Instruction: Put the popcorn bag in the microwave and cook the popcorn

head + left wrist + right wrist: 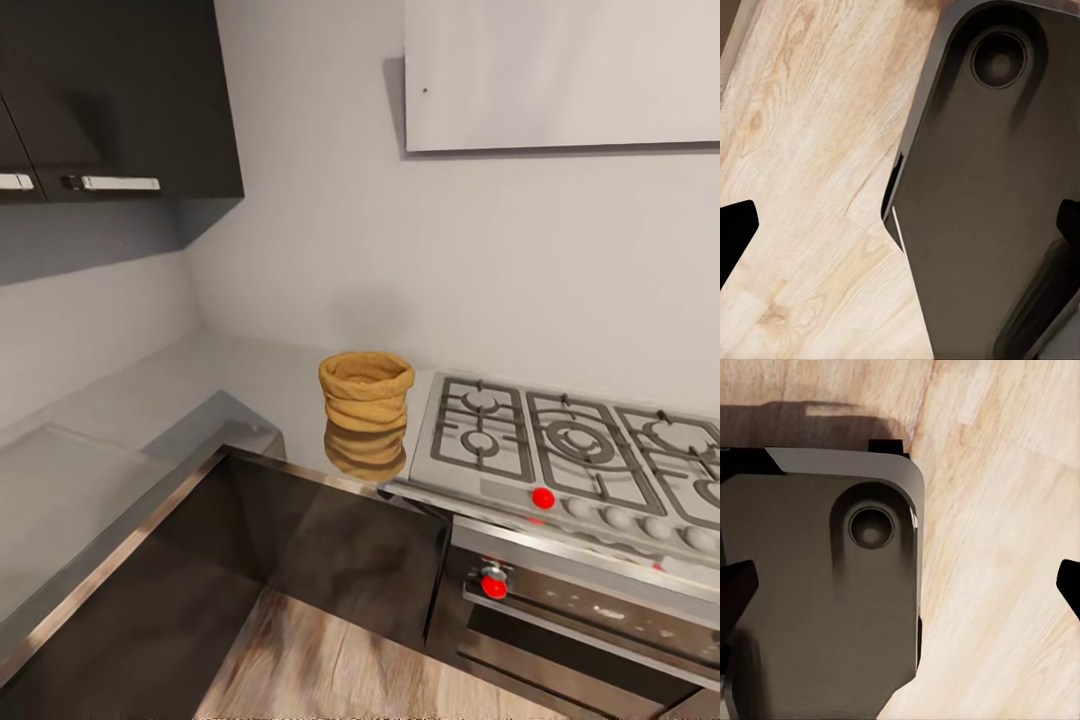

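Left gripper (pixel 900 225) spread wide, facing floor; right gripper (pixel 904 585) likewise.

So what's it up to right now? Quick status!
Left gripper and right gripper open, empty, over wood floor. Popcorn bag upright on countertop beside stove. Nothing blocking it.

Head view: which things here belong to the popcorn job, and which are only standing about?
For the job:
- bag, upright, mouth open
- countertop, with the bag on it

Standing about:
- hob, right of the bag
- oven below the hob
- dark wall cabinets
- wooden floor
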{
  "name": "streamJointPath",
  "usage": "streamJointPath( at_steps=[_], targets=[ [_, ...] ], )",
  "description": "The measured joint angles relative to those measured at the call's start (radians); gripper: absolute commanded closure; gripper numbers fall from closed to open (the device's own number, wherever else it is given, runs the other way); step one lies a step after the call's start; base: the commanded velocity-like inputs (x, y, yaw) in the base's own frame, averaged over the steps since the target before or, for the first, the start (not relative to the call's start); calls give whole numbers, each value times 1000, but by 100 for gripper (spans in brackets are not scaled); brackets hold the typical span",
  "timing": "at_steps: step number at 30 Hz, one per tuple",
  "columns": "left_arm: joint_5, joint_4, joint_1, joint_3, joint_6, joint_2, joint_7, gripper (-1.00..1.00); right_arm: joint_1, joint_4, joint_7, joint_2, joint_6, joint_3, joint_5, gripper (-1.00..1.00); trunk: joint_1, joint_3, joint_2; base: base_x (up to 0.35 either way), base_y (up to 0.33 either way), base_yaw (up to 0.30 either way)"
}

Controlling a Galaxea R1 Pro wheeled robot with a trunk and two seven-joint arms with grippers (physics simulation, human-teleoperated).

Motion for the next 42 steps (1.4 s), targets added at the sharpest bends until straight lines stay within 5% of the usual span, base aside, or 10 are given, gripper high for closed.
streamJointPath(
  at_steps=[32, 42],
  targets=[
    [0, 0, 0, 0, -1, 0, 0, -100, 0, 0, 0, -1, -3, 1, 4, -100, 0, -34, 0, -1, 0, 0],
    [0, 0, 0, 1, -1, -2, 0, -100, 0, 0, 1, -1, -3, 1, 4, -100, 1, -34, 0, -273, 0, 0]
  ],
)
